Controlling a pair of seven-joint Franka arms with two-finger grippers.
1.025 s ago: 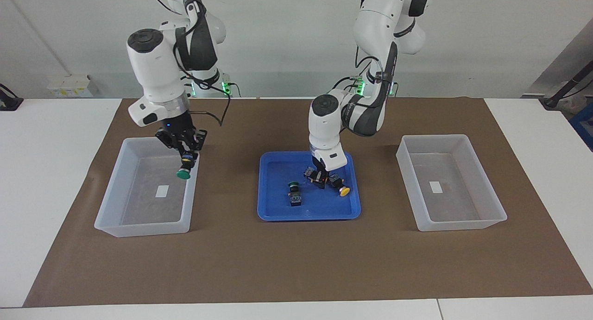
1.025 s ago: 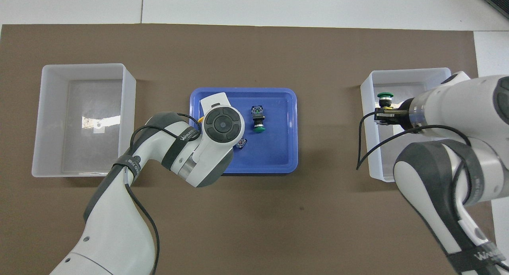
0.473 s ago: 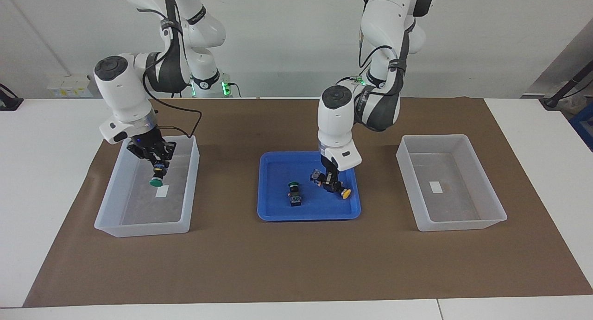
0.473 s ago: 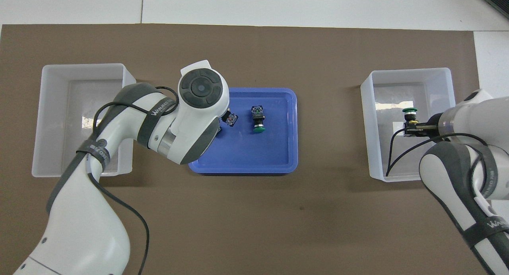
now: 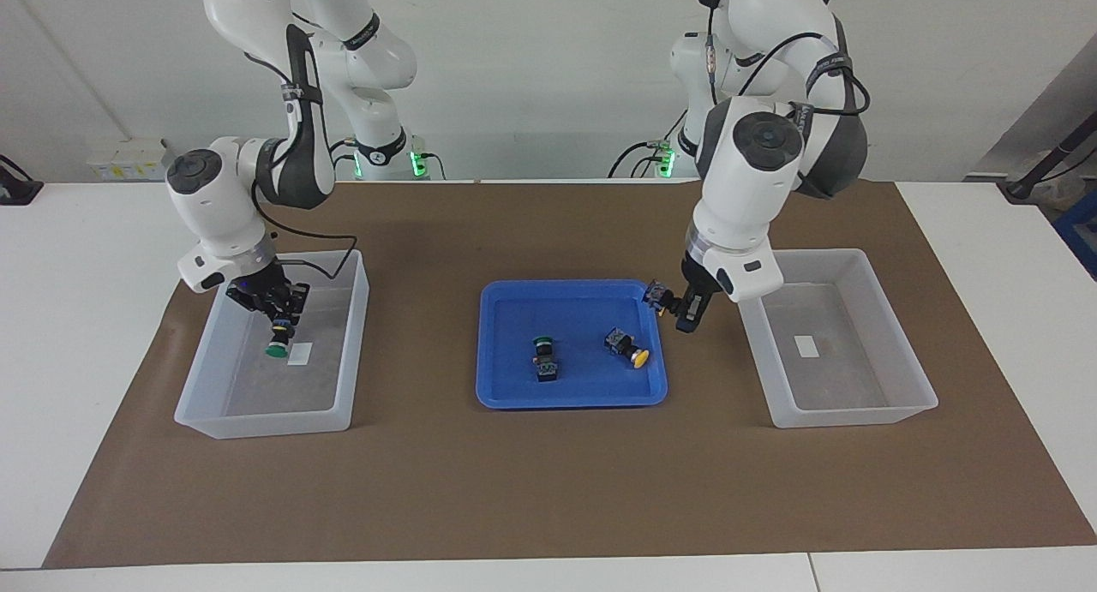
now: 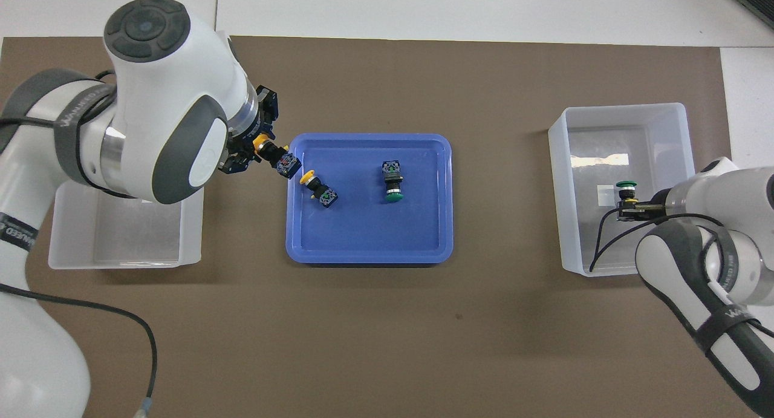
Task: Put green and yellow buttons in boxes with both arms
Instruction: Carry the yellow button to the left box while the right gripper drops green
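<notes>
Right end effector (image 5: 278,322): clenched on a green button (image 5: 276,349), cap sideways, low inside the box (image 5: 218,408) at the right arm's end, ready for release; a second ago it hung at that box's rim.
Blue tray (image 5: 506,386): one green-capped button (image 5: 542,346) and one yellow-capped button (image 5: 632,352) lie in it, waiting to be sorted.
Left end effector (image 5: 686,305): clenched on a yellow button (image 6: 275,156), over the tray's edge, heading to the empty box (image 5: 891,408) at the left arm's end; a second ago it was down in the tray.
</notes>
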